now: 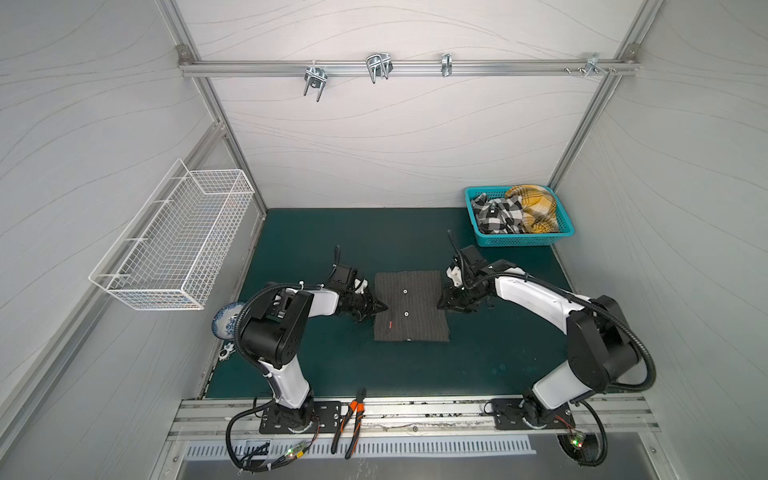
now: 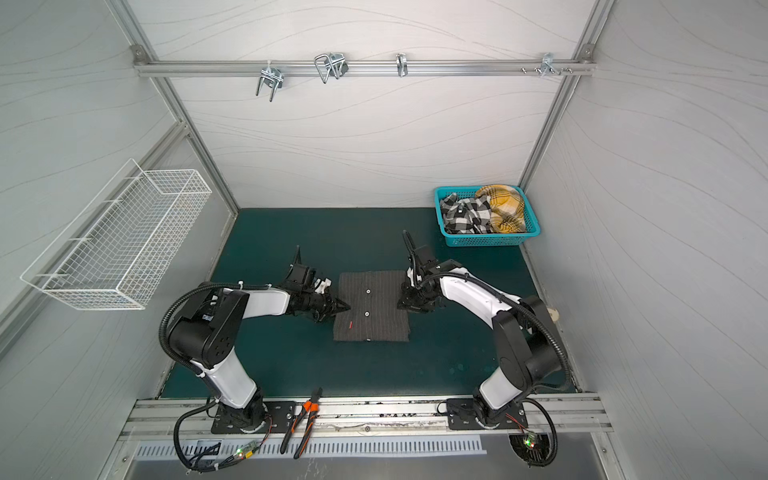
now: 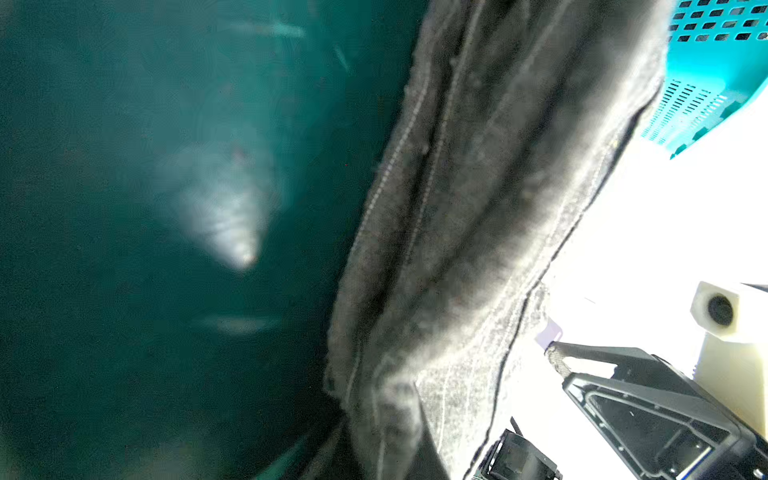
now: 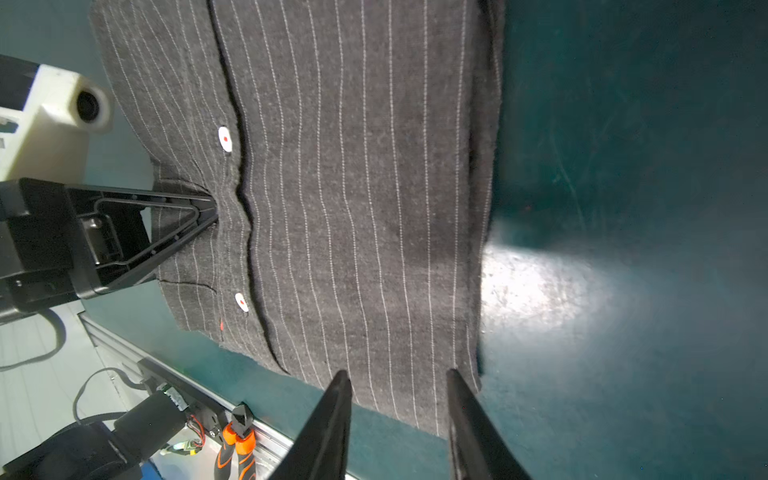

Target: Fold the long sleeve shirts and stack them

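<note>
The folded dark pinstriped shirt (image 1: 410,305) lies flat in the middle of the green mat (image 1: 324,365). The left gripper (image 1: 384,308) is closed, its tip touching the shirt's left edge. The right gripper (image 4: 397,374) stands with jaws apart, fingertips (image 4: 343,380) just over the shirt's right edge

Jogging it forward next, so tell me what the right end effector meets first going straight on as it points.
The folded shirt. The right end effector points at its edge with open jaws. Whether it would ride over the fabric or push it is unclear from here.
</note>
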